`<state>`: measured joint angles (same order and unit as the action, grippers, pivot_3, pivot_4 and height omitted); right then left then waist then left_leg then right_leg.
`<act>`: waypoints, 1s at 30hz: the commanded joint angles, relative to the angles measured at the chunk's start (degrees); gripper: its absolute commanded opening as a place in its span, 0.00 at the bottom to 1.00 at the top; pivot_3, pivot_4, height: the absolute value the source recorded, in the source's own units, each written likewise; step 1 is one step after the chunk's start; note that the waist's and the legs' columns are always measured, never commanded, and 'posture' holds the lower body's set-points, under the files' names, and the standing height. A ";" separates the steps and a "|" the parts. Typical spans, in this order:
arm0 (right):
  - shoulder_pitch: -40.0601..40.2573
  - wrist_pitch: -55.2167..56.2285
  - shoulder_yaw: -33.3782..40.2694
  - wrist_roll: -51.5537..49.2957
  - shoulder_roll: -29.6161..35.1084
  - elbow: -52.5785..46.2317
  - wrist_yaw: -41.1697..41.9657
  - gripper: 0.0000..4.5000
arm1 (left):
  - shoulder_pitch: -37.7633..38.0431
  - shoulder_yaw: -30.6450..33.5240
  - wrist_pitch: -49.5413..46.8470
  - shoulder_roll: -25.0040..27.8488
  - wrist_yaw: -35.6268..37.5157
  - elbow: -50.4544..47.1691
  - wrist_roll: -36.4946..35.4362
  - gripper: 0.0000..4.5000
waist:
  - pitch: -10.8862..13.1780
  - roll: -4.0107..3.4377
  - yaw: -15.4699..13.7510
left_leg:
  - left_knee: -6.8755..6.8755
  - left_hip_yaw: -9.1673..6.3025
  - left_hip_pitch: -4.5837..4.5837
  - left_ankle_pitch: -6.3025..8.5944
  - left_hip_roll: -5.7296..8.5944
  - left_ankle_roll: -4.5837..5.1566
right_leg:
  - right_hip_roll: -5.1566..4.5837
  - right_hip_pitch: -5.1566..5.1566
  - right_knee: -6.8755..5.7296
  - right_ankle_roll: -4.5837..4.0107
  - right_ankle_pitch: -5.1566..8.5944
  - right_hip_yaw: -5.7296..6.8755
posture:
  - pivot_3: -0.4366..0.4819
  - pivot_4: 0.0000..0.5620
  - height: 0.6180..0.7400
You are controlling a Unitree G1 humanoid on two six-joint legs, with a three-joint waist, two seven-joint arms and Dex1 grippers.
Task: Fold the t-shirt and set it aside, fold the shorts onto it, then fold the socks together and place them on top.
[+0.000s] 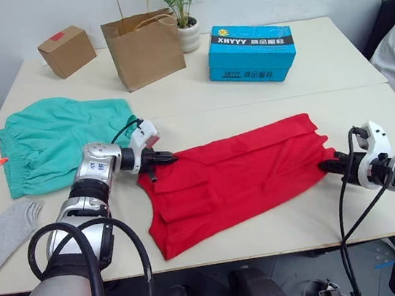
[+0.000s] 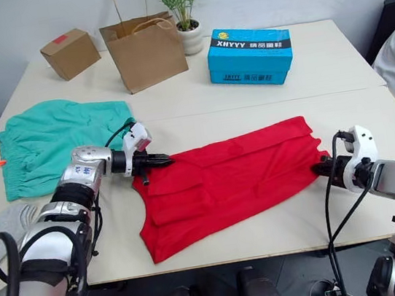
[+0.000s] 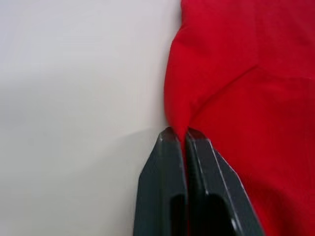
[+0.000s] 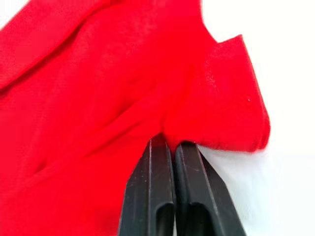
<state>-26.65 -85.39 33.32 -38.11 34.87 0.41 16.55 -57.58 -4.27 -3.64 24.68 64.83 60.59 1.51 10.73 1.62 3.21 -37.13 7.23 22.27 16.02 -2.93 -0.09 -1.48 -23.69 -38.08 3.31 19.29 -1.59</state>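
I am pinching the t-shirt (image 1: pixel 238 175) at both ends, my left claw (image 1: pixel 161 158) pressed together on its left end and my right claw (image 1: pixel 330 166) pressed together on its right end, and I am judging the first fold as only partly made. The shirt is lying near the bench's (image 1: pixel 333 63) front edge, its long axis running left to right along that edge. The shorts (image 1: pixel 53 139) are lying unfolded toward the left edge and a sock (image 1: pixel 4 235) is waiting at the front left corner, so nearly everything is remaining

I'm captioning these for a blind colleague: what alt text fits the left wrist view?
The left gripper, its two black fingers shut, pinches a fold at the edge of the red t-shirt. The shirt lies on a pale table.
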 commanded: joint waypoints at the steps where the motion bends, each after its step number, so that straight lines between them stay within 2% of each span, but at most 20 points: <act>1: -2.09 8.72 -3.93 2.87 4.09 3.84 3.93 0.00 | 9.07 0.05 -4.18 0.84 -2.98 -12.03 -0.66 0.00 | -0.03 -0.05 0.03 | 0.01 0.01 -0.01 -0.01 0.00 -0.02 | 0.00 0.00 -0.02 0.00 0.00 -0.01 | 0.48 0.27 1.00; 4: -5.85 16.70 -8.13 6.07 5.16 10.42 6.35 0.00 | 17.82 1.70 -12.43 0.87 -6.72 -29.51 -3.27 0.00 | -0.06 -0.11 0.40 | 0.04 0.17 -0.11 -0.09 -0.03 -0.16 | 0.03 -0.01 -0.07 0.00 0.00 -0.17 | 0.48 0.27 1.00; 11: -16.38 32.76 -17.28 13.83 4.63 28.93 11.92 0.00 | 30.55 3.40 -29.93 -0.14 -18.02 -59.37 -6.04 0.00 | -0.06 -0.11 0.38 | 0.01 0.26 -0.16 -0.17 -0.05 -0.29 | 0.04 -0.01 -0.10 0.01 0.00 -0.29 | 0.48 0.27 1.00; 18: -26.66 46.36 -23.25 20.56 1.74 46.09 16.37 0.00 | 41.54 3.30 -40.89 1.31 -25.26 -79.38 -6.45 0.00 | -0.06 -0.11 0.70 | 0.04 0.31 -0.15 -0.19 -0.07 -0.33 | 0.07 -0.02 0.00 0.01 0.00 -0.33 | 0.48 0.27 1.00; 21: -28.57 51.02 -23.26 21.33 0.12 50.16 17.39 0.00 | 45.30 4.81 -45.94 -1.82 -28.01 -86.30 -10.11 0.00 | -0.06 -0.11 0.68 | 0.05 0.30 -0.14 -0.19 -0.07 -0.34 | 0.06 -0.01 0.06 0.01 0.00 -0.33 | 0.48 0.27 1.00; 24: -28.26 51.92 -23.71 21.90 -0.57 50.42 18.81 0.00 | 47.62 4.47 -47.05 -2.53 -28.43 -89.04 -12.24 0.00 | -0.05 -0.10 0.57 | 0.03 0.29 -0.10 -0.18 -0.06 -0.33 | 0.04 0.00 0.09 0.04 -0.02 -0.33 | 0.48 0.27 1.00; 26: -27.28 50.47 -24.55 22.25 0.15 49.08 20.82 0.10 | 48.07 5.57 -47.85 -2.83 -28.00 -89.03 -14.67 0.00 | -0.05 -0.10 0.41 | 0.01 0.28 -0.10 -0.19 -0.05 -0.33 | 0.05 0.00 0.08 0.05 -0.03 -0.33 | 0.48 0.27 1.00; 28: -25.57 47.82 -25.80 23.01 2.08 46.32 23.27 0.21 | 48.59 7.08 -46.84 -2.25 -24.22 -89.74 -19.41 0.12 | -0.05 -0.10 0.26 | 0.00 0.27 -0.13 -0.19 -0.05 -0.33 | 0.05 0.02 0.08 0.06 -0.03 -0.33 | 0.48 0.27 1.00; 30: -23.67 45.57 -25.27 22.45 3.85 42.86 24.36 0.36 | 49.15 7.48 -43.61 -0.04 -21.81 -89.57 -20.71 0.23 | -0.05 -0.10 0.05 | 0.02 0.25 -0.12 -0.19 -0.05 -0.33 | 0.04 0.02 0.09 0.06 -0.03 -0.31 | 0.48 0.27 1.00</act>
<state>-51.43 -37.93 7.19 -15.31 36.51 46.91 39.52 -8.77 1.92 -50.20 23.13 40.64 -26.91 -16.99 10.67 1.52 3.27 -37.09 7.46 22.16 15.83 -2.98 -0.43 -1.43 -23.66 -37.94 3.36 19.26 -1.88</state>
